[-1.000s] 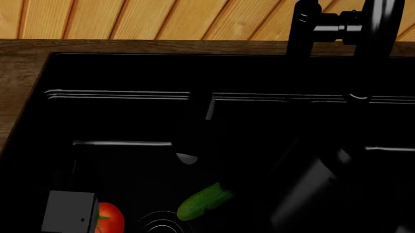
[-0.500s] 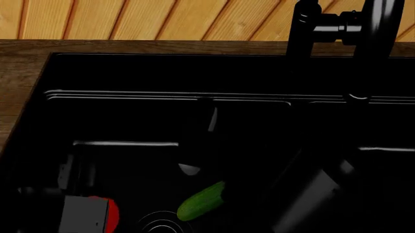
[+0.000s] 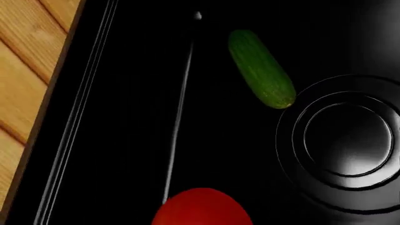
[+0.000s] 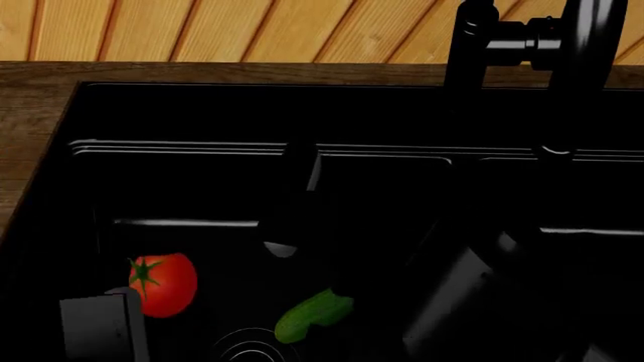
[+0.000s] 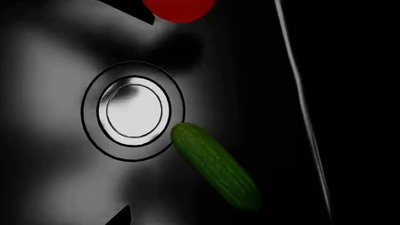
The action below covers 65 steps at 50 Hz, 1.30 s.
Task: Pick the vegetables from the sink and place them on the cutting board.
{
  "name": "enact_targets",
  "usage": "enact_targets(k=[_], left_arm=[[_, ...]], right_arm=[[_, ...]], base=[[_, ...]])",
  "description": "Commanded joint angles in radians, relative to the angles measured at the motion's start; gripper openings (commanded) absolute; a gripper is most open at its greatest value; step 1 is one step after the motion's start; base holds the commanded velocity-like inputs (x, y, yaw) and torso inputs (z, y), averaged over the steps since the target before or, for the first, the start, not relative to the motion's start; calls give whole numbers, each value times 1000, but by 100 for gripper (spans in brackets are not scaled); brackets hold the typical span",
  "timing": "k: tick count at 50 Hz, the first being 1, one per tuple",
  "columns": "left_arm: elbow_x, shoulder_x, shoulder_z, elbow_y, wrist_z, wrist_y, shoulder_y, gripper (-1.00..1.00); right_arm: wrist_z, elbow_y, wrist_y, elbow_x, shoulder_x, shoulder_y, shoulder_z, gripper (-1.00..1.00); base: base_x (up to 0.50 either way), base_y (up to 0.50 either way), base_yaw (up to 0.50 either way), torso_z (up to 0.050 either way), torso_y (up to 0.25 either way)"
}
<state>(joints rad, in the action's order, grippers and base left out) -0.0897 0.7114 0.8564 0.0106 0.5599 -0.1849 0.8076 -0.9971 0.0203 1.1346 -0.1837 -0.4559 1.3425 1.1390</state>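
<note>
The red tomato (image 4: pixel 163 282) with its green stem hangs over the left basin of the black sink (image 4: pixel 201 113), just beyond the grey wrist block (image 4: pixel 99 329) of my left arm. In the left wrist view the tomato (image 3: pixel 201 207) fills the space at my left gripper (image 3: pixel 201 221), which is shut on it; the black fingers barely show. The dark-green cucumber (image 4: pixel 314 315) lies on the basin floor beside the round drain (image 4: pixel 246 351). My right gripper (image 5: pixel 187 220) hovers open above the cucumber (image 5: pixel 216 171). The cutting board is out of view.
The black faucet (image 4: pixel 544 45) stands at the back right. My dark right arm (image 4: pixel 468 294) crosses the right part of the basin. Dark wooden countertop (image 4: pixel 30 113) borders the sink on the left and at the back, below a pale wood wall.
The tomato, low and partly hidden by the grey wrist block before, now shows higher and larger in the head view. The cucumber has stayed put.
</note>
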Motion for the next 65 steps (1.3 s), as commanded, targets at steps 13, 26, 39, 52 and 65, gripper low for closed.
enact_targets(k=[13,26,39,52,65], left_arm=[[156,101,-315,-175,-251,-120,-96,-100],[161,111,-312,-234,-251,-130,-114,-100],[156,127,-309,-235,-259,-106,-146,-100],[131,121,-286,-220,-265,-99,-158,-100],[120,111,-270,-202,-267,-93,-167,-100]], right_arm=[[-112,-270,-215,99,125,96,151,100],[-95,-450,-388,113,231,67,176,100],[-128,-592,-495,124,284,53,225,100],[-112,-778,-630,139,329,35,243,100],[-92,-953,-748,127,386,-8,236,100]], base=[[37,0,4,0,0],[37,0,4,0,0],[38,0,4,0,0],[39,0,5,0,0],[39,0,3,0,0]])
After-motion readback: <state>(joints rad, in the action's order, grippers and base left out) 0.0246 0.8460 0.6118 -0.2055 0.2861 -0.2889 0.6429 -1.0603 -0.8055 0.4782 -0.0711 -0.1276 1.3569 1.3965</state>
